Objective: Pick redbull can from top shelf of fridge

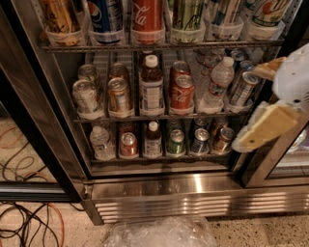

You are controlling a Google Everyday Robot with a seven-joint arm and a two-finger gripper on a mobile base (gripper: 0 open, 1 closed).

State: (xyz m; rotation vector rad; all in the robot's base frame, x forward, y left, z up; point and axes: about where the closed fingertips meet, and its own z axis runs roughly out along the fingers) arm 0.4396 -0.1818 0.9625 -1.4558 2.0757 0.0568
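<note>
The fridge (193, 190) stands open in front of me. The top shelf (164, 47) is a wire rack near the frame's top, with cans standing in translucent plastic cups. The redbull can (221, 10), blue and silver, stands in the fifth lane from the left; its top is cut off by the frame. A green-striped can (187, 13) is on its left and a white-green can (268, 9) on its right. My gripper (247, 108), white with cream fingers (265, 126), is at the right edge, lower than the top shelf and right of the can. It is open and empty.
A Pepsi can (105, 14) and a Coca-Cola can (147, 14) also stand on the top shelf. Two lower shelves hold cans and bottles. The black door frame (34, 125) is on the left. Cables (29, 226) lie on the floor; crumpled clear plastic (159, 234) lies in front.
</note>
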